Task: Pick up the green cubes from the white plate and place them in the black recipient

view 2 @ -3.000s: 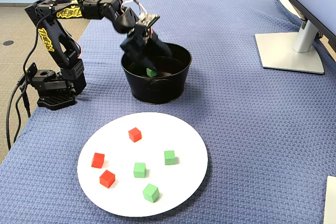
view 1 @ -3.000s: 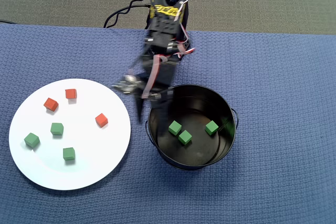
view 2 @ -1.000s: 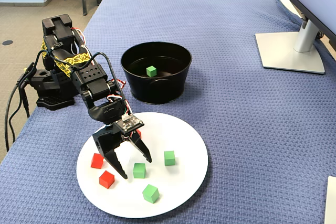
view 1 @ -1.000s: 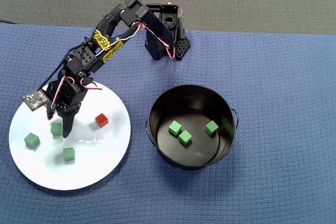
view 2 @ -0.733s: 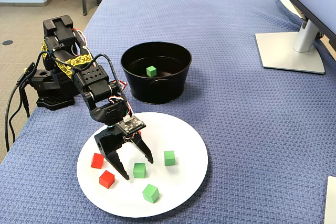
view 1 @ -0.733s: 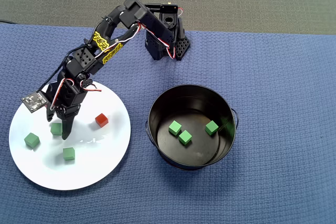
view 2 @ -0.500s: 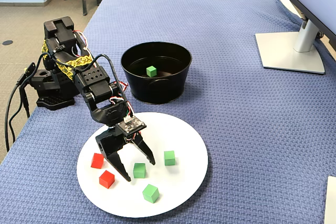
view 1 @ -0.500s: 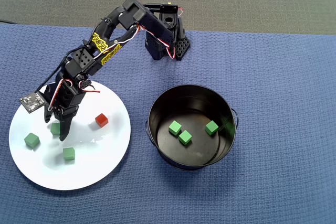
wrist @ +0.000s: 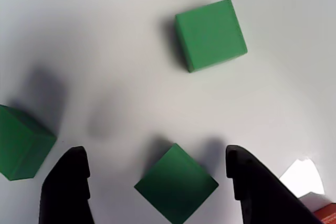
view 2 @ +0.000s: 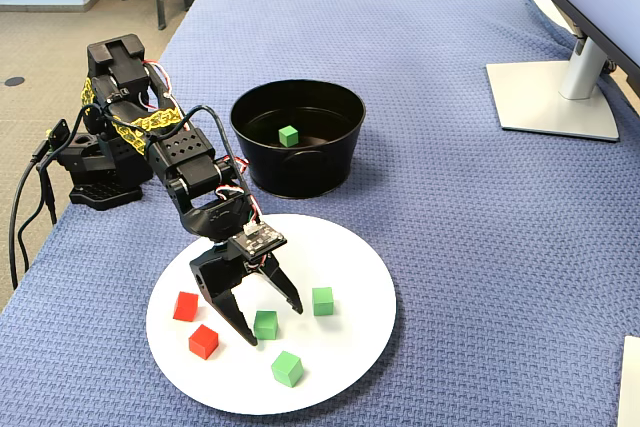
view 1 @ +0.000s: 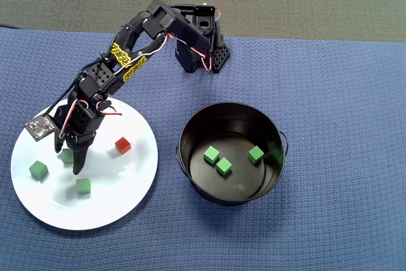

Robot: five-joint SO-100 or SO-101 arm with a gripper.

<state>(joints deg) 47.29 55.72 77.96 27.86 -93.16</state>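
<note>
Black two-finger gripper (view 2: 270, 323) is open, fingers spread, tips down at the large flat round white plate (view 2: 340, 377). One small matte green cube (wrist: 176, 182) sits between the two dark fingers (wrist: 67, 182) in the wrist view, turned corner-on to them, not touching either. Same cube in the fixed view (view 2: 265, 324), just beside the fingertips.

Two more green cubes lie free on the plate: fixed view shows one to the right of the gripper (view 2: 322, 300) and one nearer the camera (view 2: 287, 368). In the overhead view three green cubes are on the plate (view 1: 39, 169) (view 1: 83, 186) (view 1: 67, 155), the last partly under the gripper.

Red-orange cubes on the plate: two visible in the fixed view (view 2: 185, 305) (view 2: 203, 341), one in the overhead view (view 1: 122, 145).

Round glossy black metal pot (view 1: 274, 136) stands on the blue woven cloth (view 1: 342, 93) just beside the plate, holding three green cubes (view 1: 211, 154) (view 1: 223, 166) (view 1: 255, 153). Arm base (view 1: 200, 55) is at the cloth's far edge.
</note>
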